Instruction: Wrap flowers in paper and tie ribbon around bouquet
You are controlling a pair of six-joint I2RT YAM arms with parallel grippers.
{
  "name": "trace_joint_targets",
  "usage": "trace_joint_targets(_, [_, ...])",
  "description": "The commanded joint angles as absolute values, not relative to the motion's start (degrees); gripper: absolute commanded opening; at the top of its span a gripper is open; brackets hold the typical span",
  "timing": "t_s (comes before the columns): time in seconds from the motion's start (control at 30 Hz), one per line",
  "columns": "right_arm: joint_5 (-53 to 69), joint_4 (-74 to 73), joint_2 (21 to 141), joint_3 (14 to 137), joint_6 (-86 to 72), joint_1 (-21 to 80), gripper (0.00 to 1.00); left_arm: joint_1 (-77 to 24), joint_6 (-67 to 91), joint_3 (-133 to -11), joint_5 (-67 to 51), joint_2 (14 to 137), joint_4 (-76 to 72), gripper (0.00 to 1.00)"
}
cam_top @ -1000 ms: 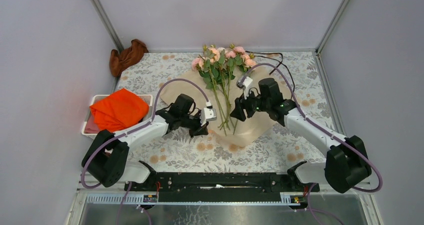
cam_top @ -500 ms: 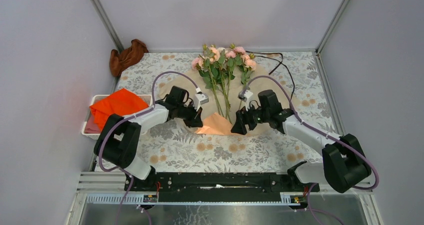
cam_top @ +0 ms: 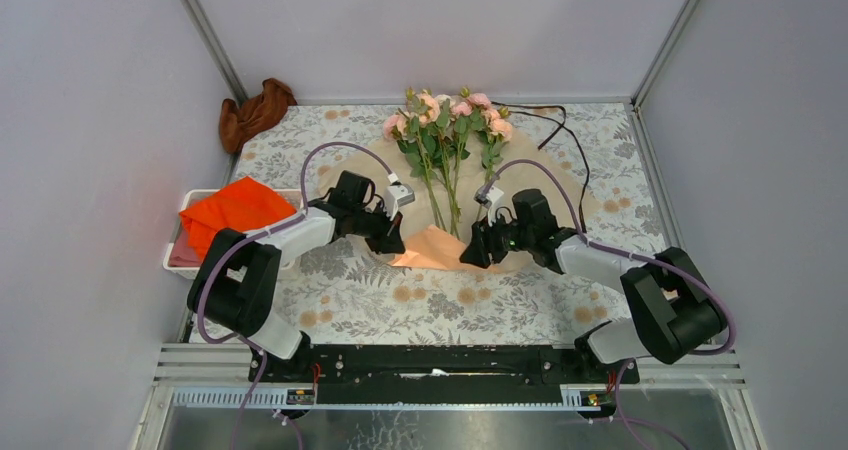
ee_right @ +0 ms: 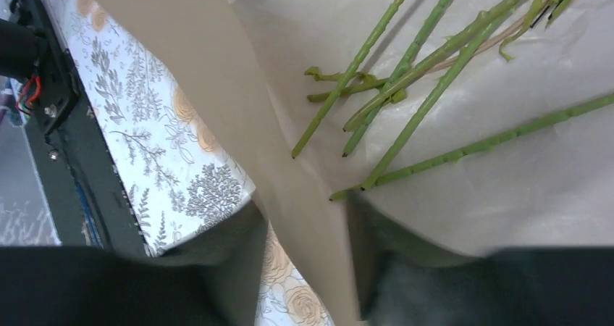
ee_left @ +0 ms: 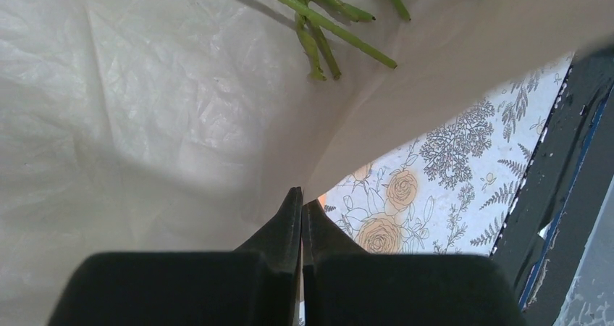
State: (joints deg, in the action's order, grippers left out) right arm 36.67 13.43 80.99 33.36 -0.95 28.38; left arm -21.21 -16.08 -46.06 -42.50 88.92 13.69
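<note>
- The paper lay flat beneath the flowers a second ago. Its near corner now folds up towards their stem ends, so wrapping has begun.
- The left hand is clenched on the fold's edge, left of the stems. The right hand is released, straddling the fold on their right.
- From above, the fold hides the stem ends, and whether the right hand touches the paper is unclear.

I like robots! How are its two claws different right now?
The left gripper is pinched shut on the edge of the paper; the right gripper has its jaws apart, the lifted paper edge between them. The left gripper is left of the flowers, the right gripper right of them. Both sit low at the paper's near edge.
</note>
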Motion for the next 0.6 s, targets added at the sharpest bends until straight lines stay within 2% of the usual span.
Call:
trace_joint_targets(0.0, [35.2,19.6,82.5,32.6,-5.1,28.7,0.38,-20.7,-15.0,-46.8,-42.9,89.3,11.9,0.0])
trace_joint_targets(0.03, [34.6,19.7,82.8,33.0,-5.8,28.6,0.28,-20.6,-15.0,-47.1,-42.7,89.4,12.1,0.0])
trace_joint_targets(0.1, [33.0,18.7,83.8,34.4,-6.8,28.5,0.15,-20.1,-15.3,-47.9,-41.8,89.5,12.9,0.0])
trace_joint_targets(0.13, [31.6,17.6,84.4,35.6,-7.4,28.4,0.1,-19.7,-15.6,-48.5,-41.2,89.5,14.0,0.1])
trace_joint_targets(0.2, [29.1,15.1,86.1,38.3,-7.9,28.0,0.03,-18.8,-17.9,-50.9,-40.5,89.7,17.9,0.42])
trace_joint_targets(0.23, [28.0,13.8,87.0,39.5,-8.2,27.6,0.0,-18.7,-20.0,-51.9,-40.3,89.8,20.3,0.53])
trace_joint_targets(0.3, [27.0,12.8,88.5,41.4,-9.2,26.9,0.0,-18.7,-24.9,-52.3,-39.3,89.6,24.0,0.66])
trace_joint_targets(0.4, [26.2,12.1,89.8,42.9,-10.8,26.1,0.0,-18.7,-28.6,-50.5,-36.5,89.5,24.7,0.7])
trace_joint_targets(0.57, [25.3,12.1,90.7,44.1,-11.5,25.3,0.0,-18.7,-29.1,-49.3,-34.6,90.4,24.5,0.71])
